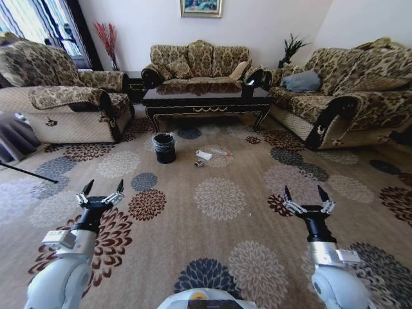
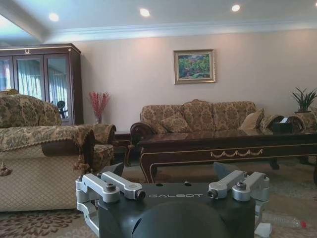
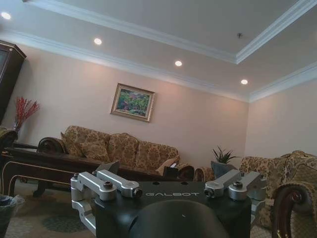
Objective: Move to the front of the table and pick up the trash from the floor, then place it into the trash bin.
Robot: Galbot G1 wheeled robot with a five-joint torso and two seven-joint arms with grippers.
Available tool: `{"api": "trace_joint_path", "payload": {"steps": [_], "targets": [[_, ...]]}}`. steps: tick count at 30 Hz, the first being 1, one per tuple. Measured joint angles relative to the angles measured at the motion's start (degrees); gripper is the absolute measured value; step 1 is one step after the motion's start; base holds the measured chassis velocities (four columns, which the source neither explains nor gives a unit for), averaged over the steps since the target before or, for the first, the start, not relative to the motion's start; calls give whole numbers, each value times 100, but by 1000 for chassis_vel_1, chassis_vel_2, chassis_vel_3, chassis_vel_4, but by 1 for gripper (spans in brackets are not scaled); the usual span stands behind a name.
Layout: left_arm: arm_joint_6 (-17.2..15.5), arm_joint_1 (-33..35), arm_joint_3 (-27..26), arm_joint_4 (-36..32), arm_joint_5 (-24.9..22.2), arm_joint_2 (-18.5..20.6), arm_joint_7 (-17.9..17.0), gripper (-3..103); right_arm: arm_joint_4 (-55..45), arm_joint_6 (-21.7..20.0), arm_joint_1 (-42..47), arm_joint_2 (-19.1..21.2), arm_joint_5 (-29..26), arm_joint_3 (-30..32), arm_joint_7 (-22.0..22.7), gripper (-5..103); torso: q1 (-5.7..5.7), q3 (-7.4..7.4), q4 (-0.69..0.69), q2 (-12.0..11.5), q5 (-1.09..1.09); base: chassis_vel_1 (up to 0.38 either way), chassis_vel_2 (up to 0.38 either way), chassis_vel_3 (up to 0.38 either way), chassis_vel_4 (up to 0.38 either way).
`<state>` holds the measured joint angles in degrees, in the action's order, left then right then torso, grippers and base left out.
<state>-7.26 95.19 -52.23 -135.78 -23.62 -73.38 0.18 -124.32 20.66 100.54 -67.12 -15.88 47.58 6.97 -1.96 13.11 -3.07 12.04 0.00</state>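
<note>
**Both arms idle, trash on the rug ahead**

Head view: the table stood far ahead across the patterned rug, w/ sofas on three sides. The trash bin sat on the rug just in front of the table's left end, clear liner showing at the rim. To the right of the bin, near but apart from it, lay the trash – a white paper piece, a little dark ball just beside the paper on the near side, and a clear plastic bottle past the paper; its cap was too small to make out. None of it touched the bin. The left gripper hovered high over the rug at the near left, fingers spread apart, holding nothing. The right gripper hovered at the near right, likewise spread wide & empty. Both were well apart from the trash.

Left wrist view: the left gripper's finger linkages stood apart over the black body; the fingertips themselves were in view. Beyond, the table ran across the room w/ a sofa behind it and a framed painting on the wall.

Right wrist view: the right gripper's linkages were also splayed. The table showed at one side, the trash bin's edge at the frame corner – partly cut off.
</note>
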Motion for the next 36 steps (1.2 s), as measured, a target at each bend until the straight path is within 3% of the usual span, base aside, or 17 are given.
{"api": "trace_joint_path", "payload": {"steps": [18, 36], "targets": [[94, 204, 207, 57, 392, -378, 72, 100, 252, 275, -86, 126, 41, -6, -93, 100, 70, -197, 0, -265, 0, 0, 0, 0, 0], [114, 257, 229, 158, 407, -353, 78, 100, 537, 357, -260, 147, 139, -118, -108, 100, 130, -397, 0, -525, 0, 0, 0, 0, 0]]}}
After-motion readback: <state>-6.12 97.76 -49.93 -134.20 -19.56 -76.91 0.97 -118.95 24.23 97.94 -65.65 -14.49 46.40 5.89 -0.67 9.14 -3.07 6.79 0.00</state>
